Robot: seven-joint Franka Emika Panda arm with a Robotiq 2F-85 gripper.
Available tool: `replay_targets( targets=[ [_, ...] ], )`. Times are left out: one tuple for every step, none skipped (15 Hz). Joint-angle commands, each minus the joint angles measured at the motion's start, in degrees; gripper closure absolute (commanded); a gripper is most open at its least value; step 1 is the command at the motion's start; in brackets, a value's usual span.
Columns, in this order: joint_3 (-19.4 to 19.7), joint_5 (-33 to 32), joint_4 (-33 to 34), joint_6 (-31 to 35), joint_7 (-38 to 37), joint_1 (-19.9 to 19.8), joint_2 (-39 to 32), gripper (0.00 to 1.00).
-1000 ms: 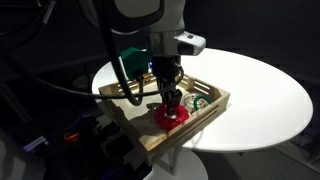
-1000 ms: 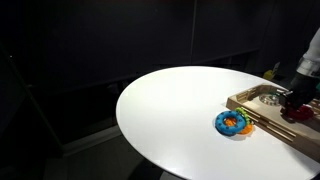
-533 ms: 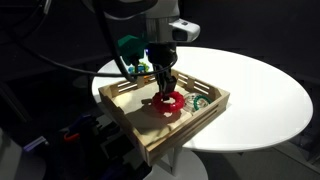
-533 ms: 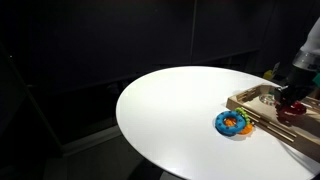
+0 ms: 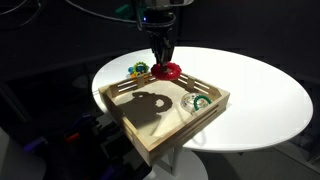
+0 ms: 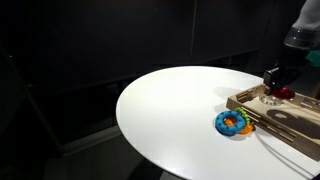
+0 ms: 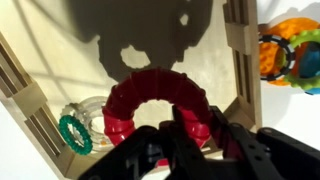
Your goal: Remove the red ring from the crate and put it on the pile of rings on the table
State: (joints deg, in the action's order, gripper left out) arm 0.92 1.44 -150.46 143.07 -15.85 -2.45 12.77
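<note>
Holding red ring [image 5: 168, 71] above crate [image 5: 190, 125]; green-and-white ring [image 5: 196, 101] inside.

The crate [image 5: 190, 124] floor lies open beneath the held red ring [image 5: 168, 71], with only a green-and-white ring [image 5: 196, 100] near one wall. The crate's low wall stands between the red ring and the pile [image 6: 232, 122]. Open table [image 6: 170, 110] spreads around the pile.

The hand [image 5: 164, 58] is black and blocky. Its fingers [image 7: 240, 150] look like dark, smooth-edged plastic in the wrist view. Above the hand, in an exterior view, the wrist link [image 6: 303, 25] is rounded and pale grey-white.
</note>
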Motion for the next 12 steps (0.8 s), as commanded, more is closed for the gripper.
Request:
replay_targets(
  targets=[
    [-1.24, 2.66, 3.69, -3.15, 1.1, 1.57, 0.71, 0.9],
    [-1.51, 3.49, 4.39, -3.37, 1.5, 2.22, 0.46, 0.9],
    [-1.8, 4.09, 5.02, -3.66, 1.67, 2.78, 0.19, 0.9],
    [-2.27, 4.23, 5.53, -3.7, 1.62, 3.29, -0.04, 0.9],
    [-2.69, 4.22, 5.96, -3.74, 1.49, 3.7, -0.21, 0.9],
    [-3.1, 3.86, 6.36, -3.98, 1.39, 3.95, -0.14, 0.9],
    [-3.53, 3.46, 6.6, -3.96, 1.1, 4.14, -0.24, 0.9],
    [-3.81, 3.18, 6.82, -4.01, 0.89, 4.26, -0.29, 0.9],
    [-4.03, 2.85, 6.96, -4.1, 0.77, 4.23, -0.25, 0.9],
    [-4.09, 2.88, 5.08, -2.03, 0.23, 3.95, 0.3, 0.9],
    [-4.23, 2.87, 5.1, -2.03, 0.22, 3.98, 0.3, 0.69],
    [-4.24, 2.87, 5.0, -2.03, 0.22, 3.98, 0.27, 0.69]
  ],
)
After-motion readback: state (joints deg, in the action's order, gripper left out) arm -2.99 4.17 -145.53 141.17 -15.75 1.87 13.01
